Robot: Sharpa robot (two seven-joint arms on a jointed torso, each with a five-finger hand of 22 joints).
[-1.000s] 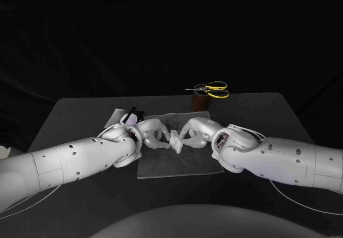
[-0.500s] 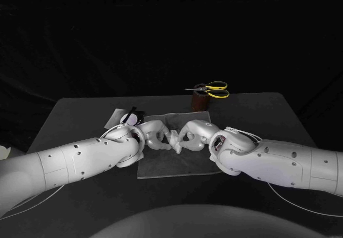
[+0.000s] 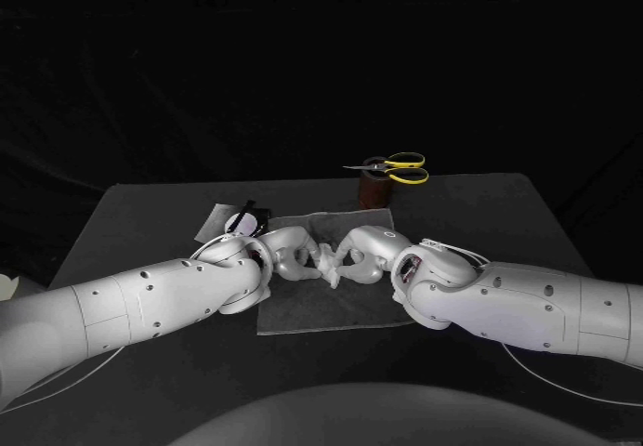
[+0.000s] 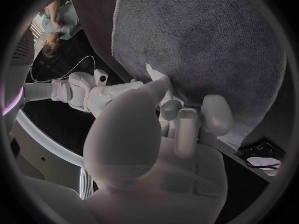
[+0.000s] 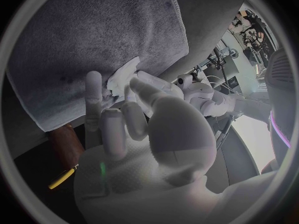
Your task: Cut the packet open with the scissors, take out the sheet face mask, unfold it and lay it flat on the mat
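The white sheet face mask (image 3: 326, 270) hangs as a small folded wad just above the middle of the grey cloth mat (image 3: 335, 311), near the centre of the black tabletop (image 3: 148, 214); the left hand (image 3: 285, 253) and the right hand (image 3: 360, 251) meet over it, each seeming to pinch one side of it between curled fingertips; the grip points sit very close together, so pulling apart could tear the thin wet sheet, or one pinch could slip and drop the wad in a heap; layers clinging together may refuse to open; the fingers could also snag the mat and drag it; the opened dark packet (image 3: 237, 221) lies by the mat's far left corner and the yellow-handled scissors (image 3: 398, 168) rest on a brown cylindrical holder (image 3: 375, 191) near the far edge, well apart from the hands and unlikely to interfere.
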